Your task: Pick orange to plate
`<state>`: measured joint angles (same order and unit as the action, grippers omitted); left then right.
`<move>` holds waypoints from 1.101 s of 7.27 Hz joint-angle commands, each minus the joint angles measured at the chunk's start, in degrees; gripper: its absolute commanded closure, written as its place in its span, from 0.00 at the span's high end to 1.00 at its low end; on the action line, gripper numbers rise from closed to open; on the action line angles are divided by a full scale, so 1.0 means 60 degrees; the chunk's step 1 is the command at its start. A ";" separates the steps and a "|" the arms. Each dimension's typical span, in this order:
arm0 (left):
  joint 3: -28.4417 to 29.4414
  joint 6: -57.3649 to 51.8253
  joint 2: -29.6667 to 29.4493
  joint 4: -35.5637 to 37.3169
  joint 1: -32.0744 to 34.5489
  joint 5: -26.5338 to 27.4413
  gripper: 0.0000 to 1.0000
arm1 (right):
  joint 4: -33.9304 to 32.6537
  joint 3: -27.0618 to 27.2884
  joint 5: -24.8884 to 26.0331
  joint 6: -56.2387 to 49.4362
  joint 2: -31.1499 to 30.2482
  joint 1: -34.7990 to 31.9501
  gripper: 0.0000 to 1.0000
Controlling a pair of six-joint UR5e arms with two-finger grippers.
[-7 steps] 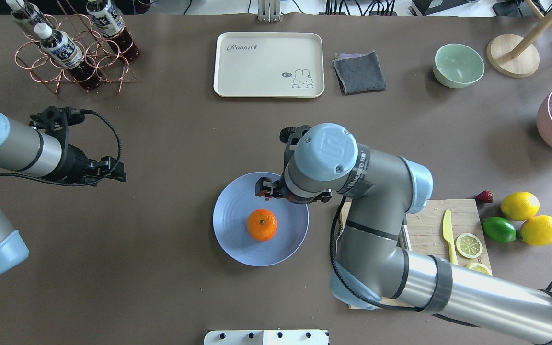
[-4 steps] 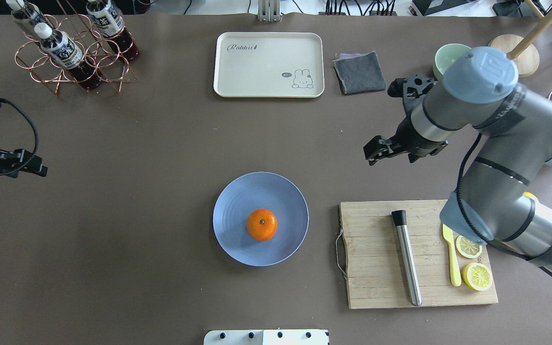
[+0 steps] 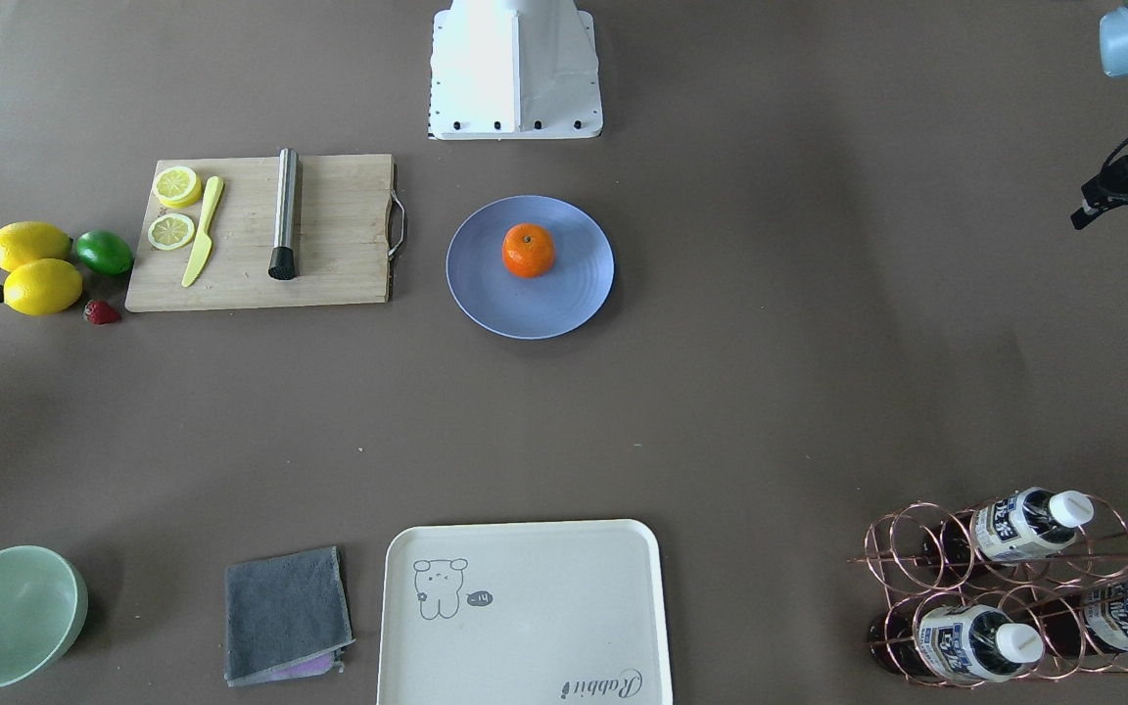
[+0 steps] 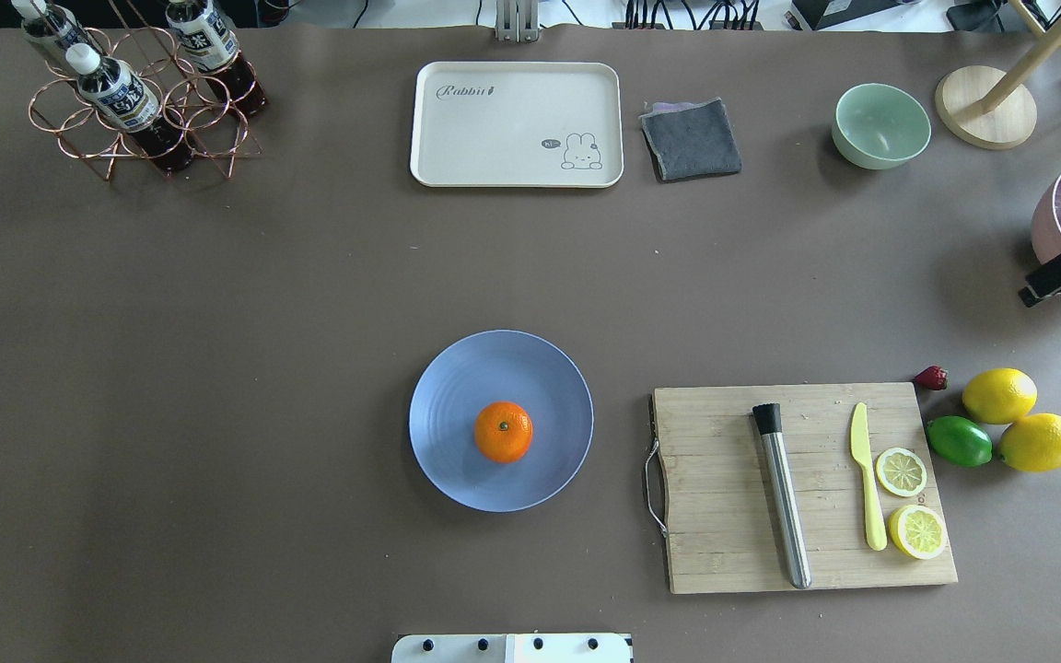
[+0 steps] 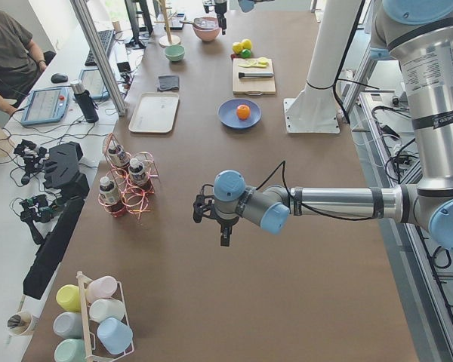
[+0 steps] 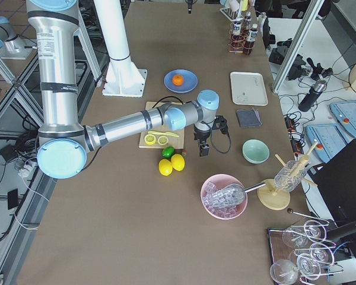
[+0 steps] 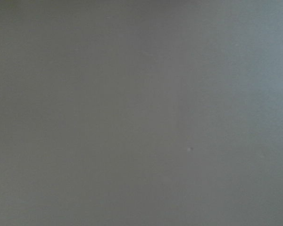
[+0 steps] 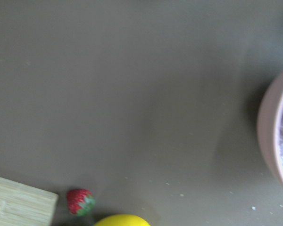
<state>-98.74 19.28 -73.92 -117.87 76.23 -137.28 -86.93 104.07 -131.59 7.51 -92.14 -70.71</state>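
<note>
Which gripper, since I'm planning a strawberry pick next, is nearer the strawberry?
Right. The right gripper hovers near the strawberry, between it and the pink bowl; the left gripper is far off on the other side, beyond the plate.

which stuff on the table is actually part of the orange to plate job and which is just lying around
Job:
orange, already sitting on the plate

Lying about:
cream tray, grey cloth, green bowl, cutting board, lemons, lime, strawberry, bottles
</note>
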 commanded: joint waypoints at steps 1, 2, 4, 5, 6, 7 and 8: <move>0.0694 -0.1670 0.0058 0.0002 0.0928 -0.0031 0.97 | 0.0031 -0.0803 -0.0437 -0.2194 -0.0768 -0.1511 1.00; 0.0666 -0.1762 0.0059 0.0017 0.0961 -0.0016 0.97 | 0.0045 -0.1213 -0.0465 -0.2841 -0.0814 -0.1806 1.00; 0.0332 -0.1763 -0.0174 0.1574 0.0976 0.0013 0.97 | 0.0046 -0.1275 -0.0408 -0.3009 -0.0960 -0.2042 1.00; 0.0286 -0.1778 -0.0219 0.1686 0.1020 0.0028 0.97 | 0.0060 -0.1275 -0.0407 -0.3009 -0.0990 -0.2086 1.00; 0.0227 -0.1792 -0.0220 0.1658 0.1208 0.0057 0.97 | 0.0060 -0.1246 -0.0407 -0.2994 -0.0990 -0.2087 1.00; 0.0198 -0.1792 -0.0249 0.1643 0.1225 0.0014 0.97 | 0.0060 -0.1275 -0.0407 -0.2980 -0.1005 -0.2087 1.00; -0.0064 -0.1792 -0.0220 0.1541 0.1225 0.0028 0.97 | 0.0060 -0.1290 -0.0393 -0.2980 -0.1005 -0.2087 1.00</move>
<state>-97.82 8.55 -75.28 -108.24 83.40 -137.12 -86.58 96.43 -134.02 -10.40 -98.12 -83.20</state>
